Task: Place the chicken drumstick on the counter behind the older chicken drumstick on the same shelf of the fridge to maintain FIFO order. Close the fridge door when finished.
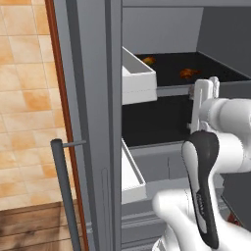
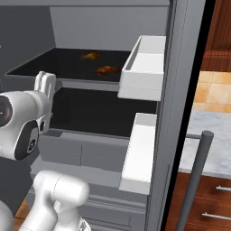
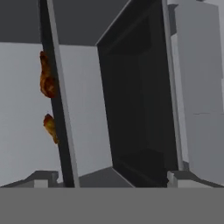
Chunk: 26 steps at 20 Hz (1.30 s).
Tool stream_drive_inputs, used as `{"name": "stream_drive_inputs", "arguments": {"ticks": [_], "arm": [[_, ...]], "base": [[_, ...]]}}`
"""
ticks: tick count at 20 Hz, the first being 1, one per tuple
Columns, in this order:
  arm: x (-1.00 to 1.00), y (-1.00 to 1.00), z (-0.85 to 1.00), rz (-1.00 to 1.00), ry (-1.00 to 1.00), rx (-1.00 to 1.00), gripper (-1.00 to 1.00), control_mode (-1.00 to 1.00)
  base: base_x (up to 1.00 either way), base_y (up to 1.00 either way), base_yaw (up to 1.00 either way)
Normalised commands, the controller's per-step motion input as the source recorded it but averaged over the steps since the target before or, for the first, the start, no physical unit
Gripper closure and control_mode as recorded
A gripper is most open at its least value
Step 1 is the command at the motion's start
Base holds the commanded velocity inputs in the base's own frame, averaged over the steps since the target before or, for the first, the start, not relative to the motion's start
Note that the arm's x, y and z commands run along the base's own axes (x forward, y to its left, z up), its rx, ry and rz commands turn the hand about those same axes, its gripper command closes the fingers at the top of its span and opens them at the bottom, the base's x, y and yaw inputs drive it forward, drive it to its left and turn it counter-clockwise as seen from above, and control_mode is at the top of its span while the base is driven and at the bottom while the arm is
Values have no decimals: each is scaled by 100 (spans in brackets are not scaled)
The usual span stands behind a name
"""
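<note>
1. Both drumsticks lie on the shelf (image 1: 215,68) of the fridge (image 2: 176,90): front chicken drumstick (image 2: 107,70), rear chicken drumstick (image 2: 90,56).
2. The gripper (image 1: 205,93) stands before the shelf edge, fingers spread wide, holding nothing.
3. Judged light, irregular, possibly slippery; grip across the thick meaty end.
4. Door remains open.

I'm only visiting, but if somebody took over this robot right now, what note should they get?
Gripper: open, holding nothing, in front of the open fridge.
Two chicken drumsticks lie on the upper black shelf: one nearer the front, one behind it.
Done: both pieces are on the same shelf.
Left: pull the arm clear and close the fridge door.
</note>
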Motion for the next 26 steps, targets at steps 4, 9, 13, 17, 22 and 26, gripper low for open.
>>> {"name": "stream_drive_inputs", "arguments": {"ticks": [4, 9, 13, 17, 22, 26], "arm": [[-1, -16, -8, -2, 12, 0, -100, -100], [-42, -25, -1, -4, 2, 2, -100, 100], [0, 0, 0, 0, 0, 0, -100, 100], [0, 0, 0, 0, 0, 0, -100, 100], [0, 0, 0, 0, 0, 0, -100, 100], [0, 0, 0, 0, 0, 0, -100, 100]], "base": [[0, 0, 0], [-40, -10, -4], [-91, -15, -12], [-62, -5, -13], [-17, -5, -4], [10, -46, 6]]}}
